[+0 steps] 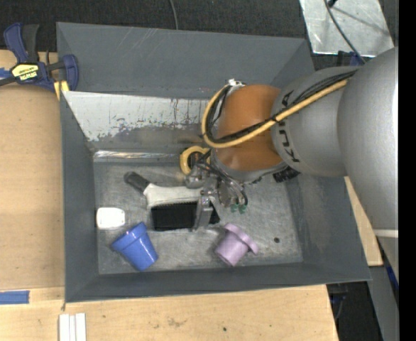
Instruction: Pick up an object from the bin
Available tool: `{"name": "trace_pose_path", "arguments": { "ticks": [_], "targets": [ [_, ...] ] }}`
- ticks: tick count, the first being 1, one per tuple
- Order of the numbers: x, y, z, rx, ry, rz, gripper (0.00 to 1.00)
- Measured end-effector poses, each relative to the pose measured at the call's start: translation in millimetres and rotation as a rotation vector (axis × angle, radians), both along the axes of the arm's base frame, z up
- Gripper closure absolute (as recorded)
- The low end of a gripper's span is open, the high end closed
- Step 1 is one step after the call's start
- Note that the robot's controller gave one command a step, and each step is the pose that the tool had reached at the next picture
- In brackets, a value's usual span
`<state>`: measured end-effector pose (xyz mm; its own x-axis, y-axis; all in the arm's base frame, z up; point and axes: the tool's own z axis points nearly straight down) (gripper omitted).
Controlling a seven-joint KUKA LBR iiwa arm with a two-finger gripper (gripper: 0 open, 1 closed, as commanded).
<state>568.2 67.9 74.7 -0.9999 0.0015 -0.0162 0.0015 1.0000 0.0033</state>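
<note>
1. Looking down through the camera view, I log a grey metal bin (77,190) with a speckled floor and sloping walls.
2. Arm (350,112): silver, entering from the right. An orange cover (247,130) sits at the wrist, with yellow cable (300,104) looped over it.
3. Gripper (206,213): low in the bin, near the middle of the floor, at the right end of a black flat rectangular thing (171,217). I cannot tell how far it is open, nor whether it has hold of anything. The wrist hardware above hides the contact.
4. Black flat rectangular thing: lies flat at the centre of the floor, long side running left to right, its right end under the gripper.
5. White-headed tool with a dark handle (158,190): just behind the black thing, touching or nearly touching its far edge. The handle points towards the back left.
6. Small white block (111,218): left of the black thing, apart from it.
7. Blue cup (137,248): on its side near the front left, just below the white block.
8. Lilac plastic piece (232,246): front right of the gripper, near it but apart. I cannot make out its exact kind.
</note>
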Motion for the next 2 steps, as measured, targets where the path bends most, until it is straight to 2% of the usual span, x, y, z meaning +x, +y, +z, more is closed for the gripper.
{"name": "trace_pose_path", "arguments": {
  "ticks": [1,2],
  "targets": [
    [2.4,2,46,-0.003,0.020,0.003,1.00],
    [12.3,-10,93,-0.004,0.012,0.032,1.00]
  ]
}}
